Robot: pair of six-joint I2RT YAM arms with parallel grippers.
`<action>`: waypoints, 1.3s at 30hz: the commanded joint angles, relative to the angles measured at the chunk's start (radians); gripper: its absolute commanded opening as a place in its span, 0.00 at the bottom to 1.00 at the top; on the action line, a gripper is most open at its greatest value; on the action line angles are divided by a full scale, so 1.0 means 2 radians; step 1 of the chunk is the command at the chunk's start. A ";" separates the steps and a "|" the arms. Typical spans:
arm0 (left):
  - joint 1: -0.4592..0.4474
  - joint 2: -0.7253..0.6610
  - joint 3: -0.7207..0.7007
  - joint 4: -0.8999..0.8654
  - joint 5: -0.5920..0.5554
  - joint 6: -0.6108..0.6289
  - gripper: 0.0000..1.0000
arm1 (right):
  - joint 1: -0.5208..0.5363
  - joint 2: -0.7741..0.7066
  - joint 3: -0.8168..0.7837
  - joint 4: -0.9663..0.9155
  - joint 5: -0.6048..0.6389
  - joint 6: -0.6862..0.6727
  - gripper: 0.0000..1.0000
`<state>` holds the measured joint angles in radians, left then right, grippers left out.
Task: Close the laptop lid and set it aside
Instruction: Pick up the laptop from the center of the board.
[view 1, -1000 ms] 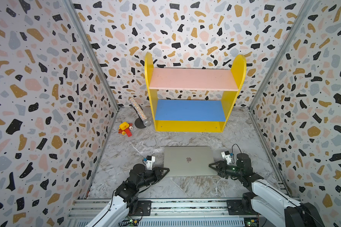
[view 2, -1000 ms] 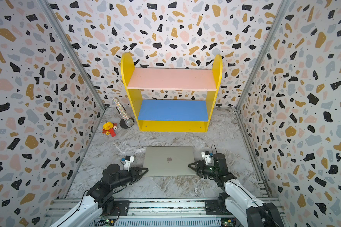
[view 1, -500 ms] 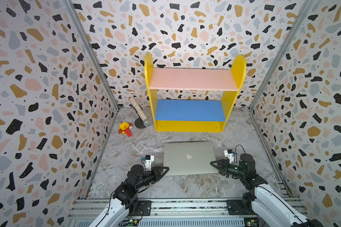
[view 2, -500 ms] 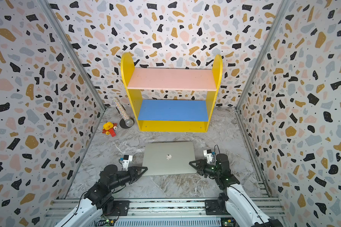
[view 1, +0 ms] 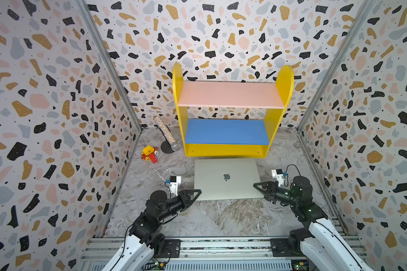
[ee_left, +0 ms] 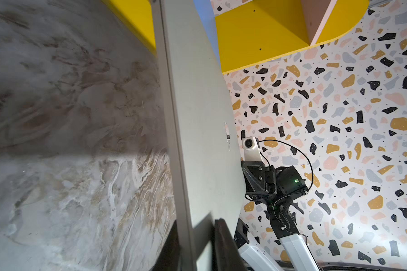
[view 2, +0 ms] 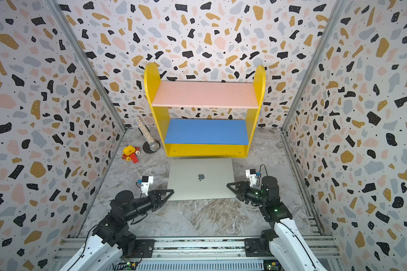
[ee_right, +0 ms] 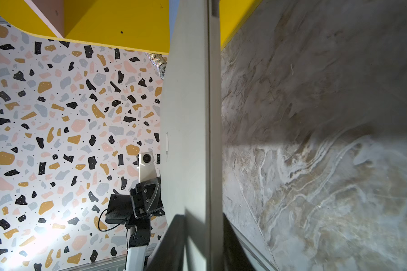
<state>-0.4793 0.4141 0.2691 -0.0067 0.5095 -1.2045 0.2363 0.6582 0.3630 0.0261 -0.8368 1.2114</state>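
**Laptop (view 1: 226, 185) lifted in front of the shelf (view 1: 226, 150)**

Closed, the laptop hangs just before the yellow shelf, over a grey marbled bench (view 1: 221, 218). Left jaws and right jaws each clamp a side edge. Speckled terrazzo walls (view 1: 57, 117) enclose three sides.

apple logo (view 1: 226, 177) on the laptop (view 1: 212, 185), no lettering

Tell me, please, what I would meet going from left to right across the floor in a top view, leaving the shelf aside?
Yellow-and-red toy car → glittery tube → left gripper → closed laptop → right gripper.
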 commanded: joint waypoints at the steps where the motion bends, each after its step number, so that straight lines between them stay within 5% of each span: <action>1: -0.005 0.002 0.034 0.032 0.024 0.045 0.10 | 0.007 -0.012 0.041 0.011 -0.030 -0.017 0.25; 39: -0.006 0.073 0.164 -0.011 0.027 0.094 0.08 | 0.007 0.028 0.180 -0.059 -0.029 -0.045 0.26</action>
<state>-0.4763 0.5457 0.5396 -0.1131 0.4923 -1.1442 0.2298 0.7208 0.6415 -0.1616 -0.8165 1.1614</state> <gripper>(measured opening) 0.190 0.264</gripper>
